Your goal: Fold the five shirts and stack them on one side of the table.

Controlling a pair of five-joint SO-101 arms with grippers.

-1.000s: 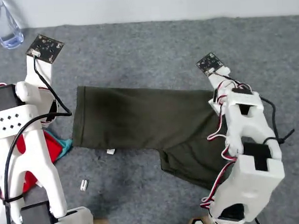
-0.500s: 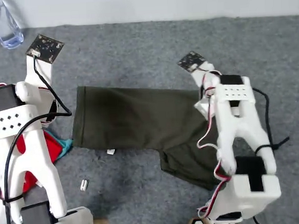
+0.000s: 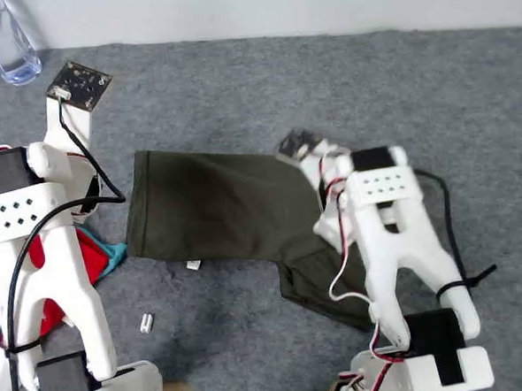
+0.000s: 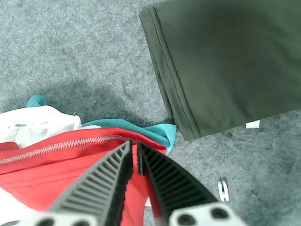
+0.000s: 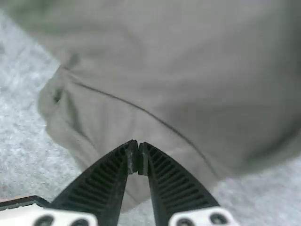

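A dark olive shirt (image 3: 217,207) lies spread flat across the middle of the grey table, with a sleeve angling toward the front. My right gripper (image 5: 138,149) is shut with nothing between its fingers, hovering close over the olive shirt (image 5: 164,70) near a seam on its right part. At the table's left a pile holds a red shirt (image 4: 70,165), a teal shirt (image 4: 157,134) and a white shirt (image 4: 37,127). My left gripper (image 4: 134,147) is shut and empty just above the red shirt, a short way from the olive shirt's hem (image 4: 174,89).
A clear water bottle (image 3: 3,38) stands at the far left corner. A small white clip (image 3: 146,323) and a white tag (image 3: 192,264) lie on the carpet in front of the olive shirt. Bare carpet stretches behind and right of the shirt.
The right arm has swung leftward and inward over the olive shirt's right part. The left arm and the pile have stayed put.
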